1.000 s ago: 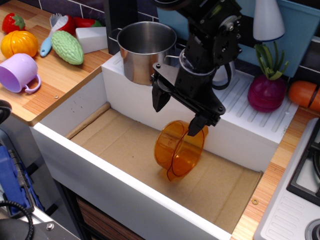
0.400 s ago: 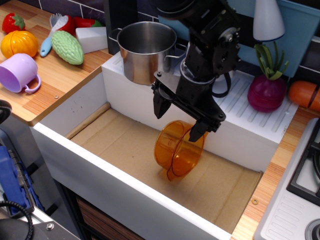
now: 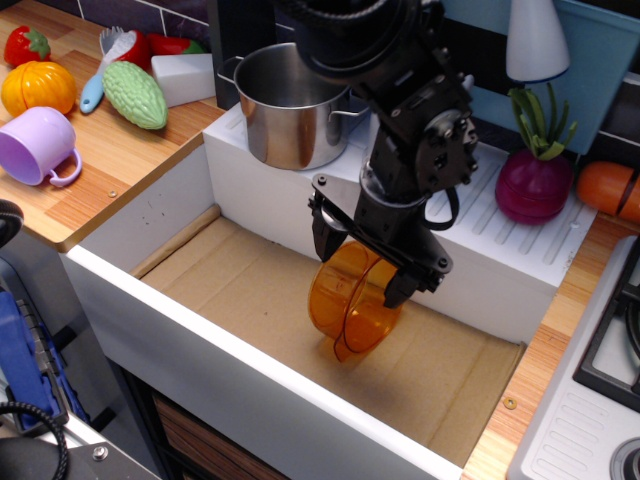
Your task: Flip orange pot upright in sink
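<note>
The orange pot (image 3: 352, 305) is translucent plastic and lies on its side on the tan floor of the white sink (image 3: 240, 285), its mouth facing lower right. My black gripper (image 3: 362, 262) hangs right above the pot with its fingers spread wide. The left fingertip (image 3: 325, 240) is by the pot's upper left edge and the right fingertip (image 3: 397, 288) is at its upper right rim. The jaws stand open around the pot's top, not closed on it.
A shiny steel pot (image 3: 290, 102) stands on the white drainboard (image 3: 520, 215) behind the sink. On the left counter lie a purple cup (image 3: 38, 146), an orange toy pumpkin (image 3: 37, 87) and a green toy vegetable (image 3: 134, 93). A purple toy onion (image 3: 534, 185) sits at the right.
My gripper has come down and slightly right, so its open fingers now straddle the top of the orange pot. The pot has not moved.
</note>
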Available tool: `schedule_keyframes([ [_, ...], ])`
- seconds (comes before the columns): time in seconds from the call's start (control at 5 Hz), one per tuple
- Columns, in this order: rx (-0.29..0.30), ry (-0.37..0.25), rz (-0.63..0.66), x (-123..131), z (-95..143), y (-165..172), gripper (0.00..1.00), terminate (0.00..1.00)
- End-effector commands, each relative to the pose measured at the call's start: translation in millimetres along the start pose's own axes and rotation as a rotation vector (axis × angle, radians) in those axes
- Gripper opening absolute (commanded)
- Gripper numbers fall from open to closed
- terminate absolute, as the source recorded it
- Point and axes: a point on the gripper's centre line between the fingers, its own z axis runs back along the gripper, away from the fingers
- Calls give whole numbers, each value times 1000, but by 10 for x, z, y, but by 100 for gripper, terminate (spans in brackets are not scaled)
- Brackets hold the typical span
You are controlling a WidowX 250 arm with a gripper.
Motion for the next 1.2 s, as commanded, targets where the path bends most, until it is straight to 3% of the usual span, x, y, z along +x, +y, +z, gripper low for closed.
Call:
schedule_keyframes([
  [0.0, -6, -53, -13, 63, -66, -27, 100, 0],
  [0.2, 10, -77, -36, 95, -219, 61, 100, 0],
  [0.4, 24, -96, -49, 139, -323, 165, 0, 0],
  [0.8, -1, -86, -49, 148, -310, 354, 0, 0],
  [1.0, -41, -33, -6, 99, -193, 358, 0, 0],
])
